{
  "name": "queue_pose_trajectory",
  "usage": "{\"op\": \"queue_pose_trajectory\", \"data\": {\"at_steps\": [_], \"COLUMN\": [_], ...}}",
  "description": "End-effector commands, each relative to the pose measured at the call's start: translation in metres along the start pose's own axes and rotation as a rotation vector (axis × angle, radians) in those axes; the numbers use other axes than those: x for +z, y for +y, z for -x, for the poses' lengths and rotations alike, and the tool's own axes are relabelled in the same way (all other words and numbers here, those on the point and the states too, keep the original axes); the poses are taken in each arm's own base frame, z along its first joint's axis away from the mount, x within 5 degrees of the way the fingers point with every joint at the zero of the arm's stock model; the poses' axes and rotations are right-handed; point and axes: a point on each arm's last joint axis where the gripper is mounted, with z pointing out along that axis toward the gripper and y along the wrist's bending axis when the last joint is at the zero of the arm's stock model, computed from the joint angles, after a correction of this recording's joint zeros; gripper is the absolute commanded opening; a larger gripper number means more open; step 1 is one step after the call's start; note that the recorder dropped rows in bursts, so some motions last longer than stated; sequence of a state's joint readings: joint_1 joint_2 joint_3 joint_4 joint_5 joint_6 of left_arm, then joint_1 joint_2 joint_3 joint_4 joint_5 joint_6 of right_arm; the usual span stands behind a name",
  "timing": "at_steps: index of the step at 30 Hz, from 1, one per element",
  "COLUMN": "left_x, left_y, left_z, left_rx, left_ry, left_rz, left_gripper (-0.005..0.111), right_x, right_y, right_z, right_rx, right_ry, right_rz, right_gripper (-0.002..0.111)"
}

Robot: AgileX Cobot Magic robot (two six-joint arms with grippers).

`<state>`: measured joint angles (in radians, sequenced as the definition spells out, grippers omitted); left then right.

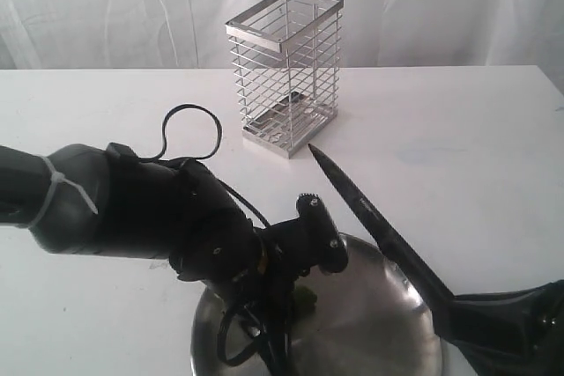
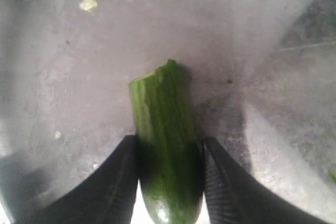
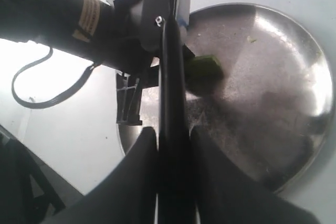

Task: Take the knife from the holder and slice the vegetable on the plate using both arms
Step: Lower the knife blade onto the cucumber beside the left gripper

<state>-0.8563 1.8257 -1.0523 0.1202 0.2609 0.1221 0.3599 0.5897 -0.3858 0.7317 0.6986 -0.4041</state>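
the left gripper (image 2: 169,182) sits low over the plate (image 1: 379,323) with its two dark fingers (image 2: 113,182) pressed against either side of the vegetable (image 2: 165,145), pinching its rounded end, probably so it cannot roll while it is cut. the ragged pale cut end points away from the fingers, free for the blade. a small pale scrap (image 2: 88,0) lies on the plate nearby. behind, on the white table (image 1: 458,129), stands the wire holder (image 1: 284,68), well apart from the work. to the right, the right gripper (image 3: 173,145) is clamped on the handle of the knife (image 1: 370,213), its blade raised at a slant above the plate with the point aimed toward the holder. the bulky left arm (image 1: 132,204) and its cables crowd the vegetable, so the blade likely has little room beside the fingers.
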Motion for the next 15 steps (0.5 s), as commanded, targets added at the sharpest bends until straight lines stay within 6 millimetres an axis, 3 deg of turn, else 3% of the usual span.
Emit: {"op": "queue_pose_trajectory", "data": {"at_steps": [1, 10, 14, 15], "left_x": [0.006, -0.011, -0.014, -0.012], "left_y": [-0.004, 0.004, 0.005, 0.004], "left_z": [-0.004, 0.018, 0.021, 0.019], "left_rx": [-0.206, -0.356, -0.457, -0.467], "left_ry": [0.036, 0.018, 0.003, 0.0], "left_rz": [-0.026, -0.02, -0.018, -0.021], "left_gripper": [0.022, 0.021, 0.024, 0.032], "right_x": [0.001, 0.0, 0.017, 0.024], "right_y": [-0.005, -0.018, -0.026, -0.029], "right_z": [-0.004, 0.016, 0.022, 0.022], "right_rx": [-0.067, -0.151, -0.161, -0.162], "right_ry": [0.039, 0.115, 0.266, 0.299], "right_rz": [-0.05, -0.234, -0.24, -0.239], "right_gripper": [0.0, 0.0, 0.0, 0.0]}}
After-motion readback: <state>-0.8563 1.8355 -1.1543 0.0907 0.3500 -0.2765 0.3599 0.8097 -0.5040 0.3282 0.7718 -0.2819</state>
